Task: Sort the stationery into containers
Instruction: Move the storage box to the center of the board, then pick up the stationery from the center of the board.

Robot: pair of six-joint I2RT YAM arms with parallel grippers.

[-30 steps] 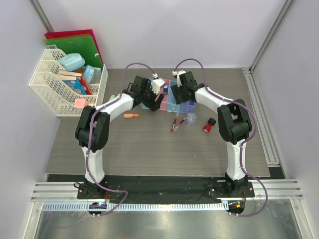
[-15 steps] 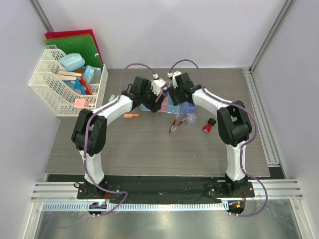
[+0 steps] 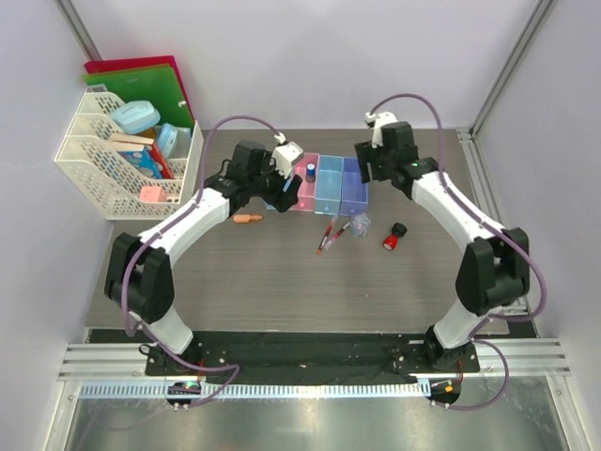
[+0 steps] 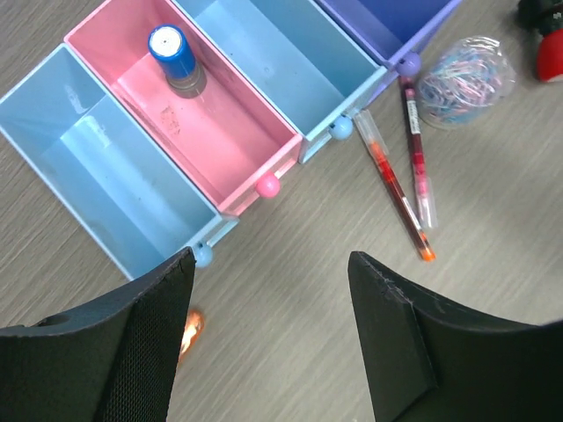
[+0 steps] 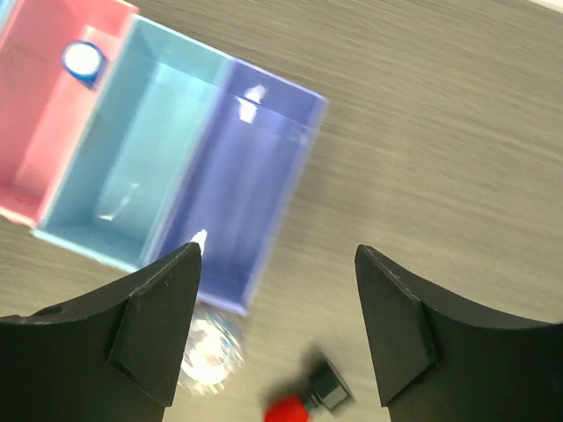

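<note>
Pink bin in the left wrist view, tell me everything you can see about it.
The pink rectangular plastic bin is open-topped and glossy, joined between two light blue bins in a row on the grey wood-grain table. A round pink knob sticks out of its near end. Inside, one small blue-capped cylinder stands at the far end.

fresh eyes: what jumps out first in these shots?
A row of four pastel bins sits at the far middle of the table, with a single blue-capped piece standing in the pink one. The left gripper and right gripper hover by it, both open and empty. Two red-and-black pens and a red piece lie loose just in front of the bins.
</note>
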